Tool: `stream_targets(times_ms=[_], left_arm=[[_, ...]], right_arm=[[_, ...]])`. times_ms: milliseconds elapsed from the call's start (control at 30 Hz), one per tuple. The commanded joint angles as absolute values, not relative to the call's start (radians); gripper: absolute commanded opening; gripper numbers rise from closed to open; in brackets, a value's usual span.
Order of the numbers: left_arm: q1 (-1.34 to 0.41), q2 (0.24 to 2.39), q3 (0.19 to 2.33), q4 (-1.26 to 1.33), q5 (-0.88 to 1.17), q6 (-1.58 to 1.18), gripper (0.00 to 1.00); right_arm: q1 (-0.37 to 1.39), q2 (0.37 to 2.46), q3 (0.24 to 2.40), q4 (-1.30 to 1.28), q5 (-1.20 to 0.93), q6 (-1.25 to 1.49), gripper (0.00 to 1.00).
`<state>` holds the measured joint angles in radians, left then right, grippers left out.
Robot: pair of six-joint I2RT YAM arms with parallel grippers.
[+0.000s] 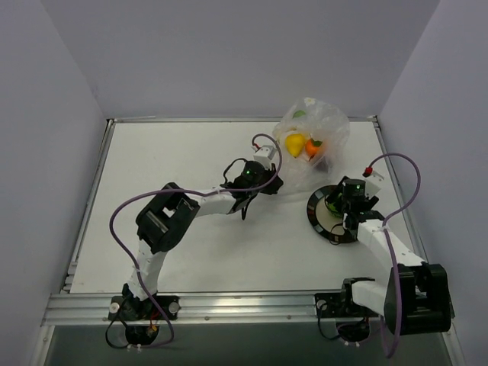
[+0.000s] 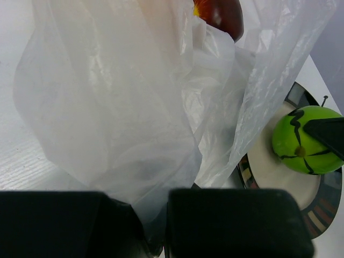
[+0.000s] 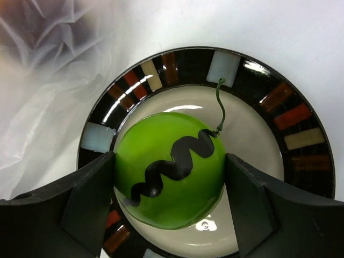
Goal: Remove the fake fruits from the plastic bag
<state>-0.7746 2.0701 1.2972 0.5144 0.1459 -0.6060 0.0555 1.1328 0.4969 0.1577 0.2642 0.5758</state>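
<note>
The right pincer (image 3: 170,167) is pinching the green fruit (image 2: 290,145) from both sides, holding it over the middle of the plate (image 3: 188,59). Judging by this, the first fruit is being delivered. The next move calls for spreading the fingers and rising clear of the plate without rolling the fruit off its rim.

The left pincer (image 2: 156,223), left of the plate, is pressing together on a fold of the plastic bag (image 2: 123,97). The bag is lying on the table (image 1: 191,152), just beyond the plate.

I am counting four fruits. One is at the plate, and three are sitting inside the bag beyond the plate: a yellow fruit (image 1: 293,142), an orange fruit (image 1: 313,146) and a dark red fruit (image 2: 226,13). There is one bag and one plate.
</note>
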Motion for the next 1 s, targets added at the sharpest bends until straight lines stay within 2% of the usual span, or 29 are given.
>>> stream_targets(times_ms=[0,33,133,300,433,500,533,600,633,667,733,867,967], left_arm=[[-0.779,1.988,1.324,0.552,0.155,-0.603,0.02],[-0.779,1.991,1.324,0.554,0.153,-0.603,0.02],[-0.779,2.002,1.328,0.555,0.166,-0.61,0.02],[-0.781,2.011,1.328,0.558,0.167,-0.614,0.02],[-0.782,2.01,1.33,0.554,0.164,-0.611,0.02],[-0.782,2.014,1.335,0.552,0.166,-0.611,0.02],[-0.782,2.016,1.335,0.551,0.166,-0.611,0.02],[-0.784,2.019,1.332,0.551,0.166,-0.612,0.02],[-0.784,2.019,1.328,0.551,0.166,-0.614,0.02],[-0.784,2.019,1.327,0.551,0.166,-0.615,0.02],[-0.785,2.017,1.321,0.552,0.16,-0.617,0.02],[-0.785,2.014,1.313,0.554,0.156,-0.621,0.02],[-0.792,2.008,1.305,0.554,0.153,-0.618,0.02]], right_arm=[[0.043,1.134,0.526,0.207,0.278,0.587,0.56],[0.04,1.12,0.517,0.209,0.285,0.588,0.67],[0.035,1.059,0.517,0.195,0.308,0.575,0.89],[0.037,0.913,0.586,0.117,0.249,0.532,0.89],[0.122,0.873,0.667,0.118,0.16,0.502,0.79],[0.211,0.916,0.739,0.118,0.178,0.479,0.62],[0.265,0.939,0.768,0.12,0.216,0.445,0.47],[0.411,1.024,0.851,0.136,0.244,0.402,0.41],[0.451,1.058,0.877,0.147,0.262,0.361,0.31],[0.481,1.134,0.909,0.152,0.3,0.345,0.28],[0.518,1.214,1.004,0.149,0.307,0.302,0.23],[0.483,1.44,1.136,0.15,0.373,0.233,0.23],[0.398,1.538,1.193,0.149,0.336,0.241,0.24]])
